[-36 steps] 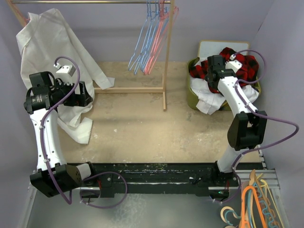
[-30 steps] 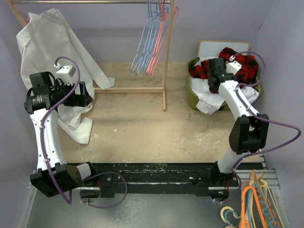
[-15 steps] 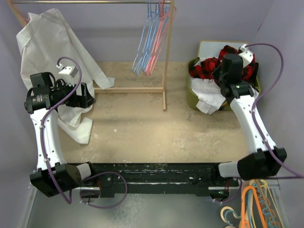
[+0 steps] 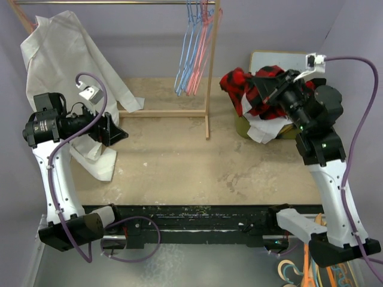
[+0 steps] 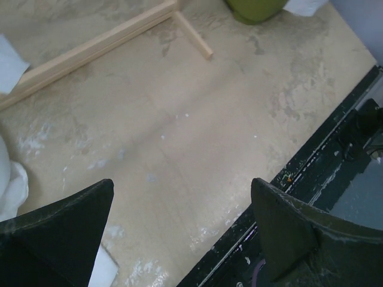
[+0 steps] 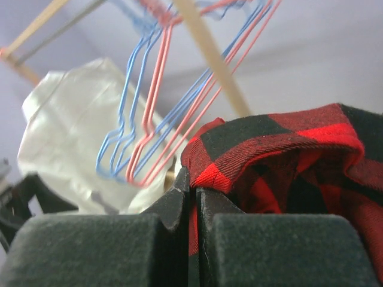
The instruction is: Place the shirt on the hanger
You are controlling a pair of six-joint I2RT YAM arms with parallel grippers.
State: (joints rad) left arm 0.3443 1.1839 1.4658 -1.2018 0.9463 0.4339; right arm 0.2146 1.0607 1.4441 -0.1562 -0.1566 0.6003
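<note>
The red-and-black plaid shirt [image 4: 239, 89] hangs lifted above the green basket, and one fold of it [image 6: 281, 149] is pinched in my right gripper [image 6: 192, 185]. That gripper [image 4: 264, 91] is shut on the cloth and points left toward the rack. The pink-red hanger [image 4: 202, 51] hangs on the rack's rail among blue ones. In the right wrist view the hanger [image 6: 157, 101] shows just beyond the shirt's edge. At the left, my left gripper [image 4: 116, 133] is wide open with nothing between its fingers, and in its wrist view [image 5: 181, 185] only bare table lies beneath.
A wooden rack [image 4: 209, 89] stands at the back centre with light blue hangers [image 4: 187, 48]. A large white garment [image 4: 66, 54] drapes from the rail's left end. The green basket [image 4: 241, 127] holds white clothes [image 4: 263, 128]. Orange hangers [image 4: 314, 257] lie at the near right.
My right gripper has shut on the shirt and raised it out of the basket, swinging up and left. The left arm has turned slightly, still open.
</note>
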